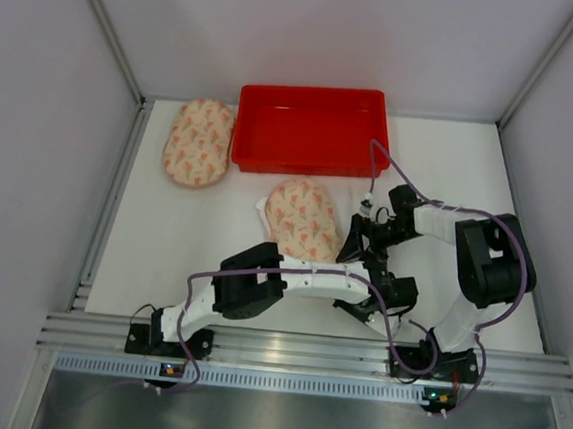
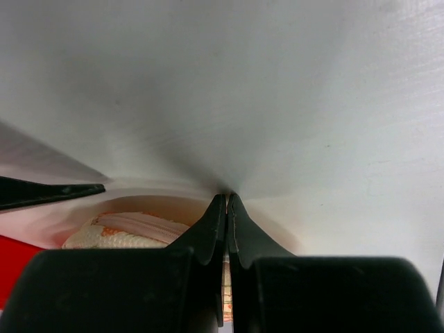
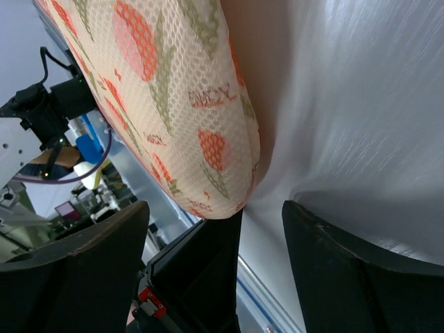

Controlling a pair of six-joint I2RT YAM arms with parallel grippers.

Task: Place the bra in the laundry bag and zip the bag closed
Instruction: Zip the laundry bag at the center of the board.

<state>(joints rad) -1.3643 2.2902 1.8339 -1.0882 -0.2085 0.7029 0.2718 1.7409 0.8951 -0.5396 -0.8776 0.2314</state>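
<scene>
The laundry bag (image 1: 301,216) is a cream mesh pouch with an orange and green flower print. It lies on the white table in front of the red tray. My left gripper (image 2: 227,195) is shut on a thin edge of the bag at its right end (image 1: 352,245). Printed mesh shows between its fingers. A pale pink zipper band (image 2: 142,225) shows beside them. My right gripper (image 3: 215,208) stands open just off the bag's rounded end (image 3: 173,97), holding nothing, close to the left gripper (image 1: 373,232). The bra is hidden.
A red plastic tray (image 1: 309,126) stands at the back centre. A second flower-print mesh bag (image 1: 198,142) lies left of it. Grey walls close in the table on three sides, and a metal rail (image 1: 305,352) runs along the near edge.
</scene>
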